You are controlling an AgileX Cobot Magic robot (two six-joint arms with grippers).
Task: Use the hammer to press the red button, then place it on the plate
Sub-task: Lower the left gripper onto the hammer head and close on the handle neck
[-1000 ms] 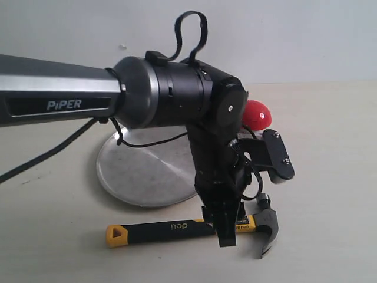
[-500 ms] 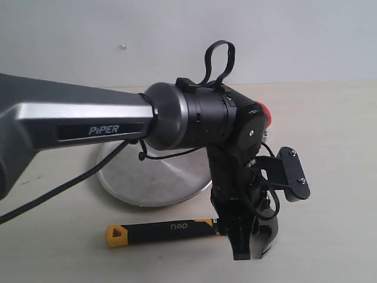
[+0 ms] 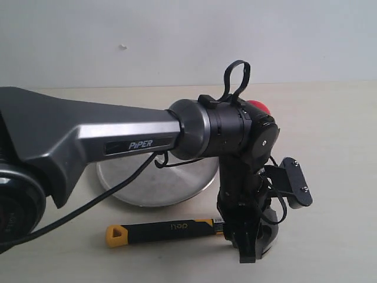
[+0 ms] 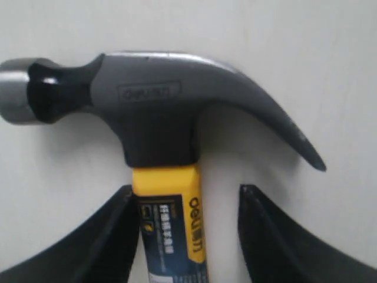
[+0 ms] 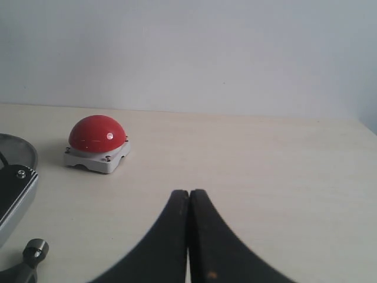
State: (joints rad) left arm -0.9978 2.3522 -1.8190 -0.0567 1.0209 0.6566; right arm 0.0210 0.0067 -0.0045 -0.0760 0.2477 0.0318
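The hammer lies flat on the table in front of the plate, yellow end to the left and head to the right. My left gripper reaches down over the handle just below the dark head. It is open and straddles the yellow neck, with one finger against the handle and the other clear of it. The red button peeks out behind the left wrist; it shows whole on its grey base in the right wrist view. My right gripper is shut and empty, well above the table.
The left arm's long grey link crosses above the plate and hides much of it. A wrist camera bracket juts out to the right of the gripper. The hammer's striking face and the plate's rim show in the right wrist view.
The left arm has swung right along the hammer, from the handle's neck to beside the head, and now covers most of the red button. The hammer has not moved.
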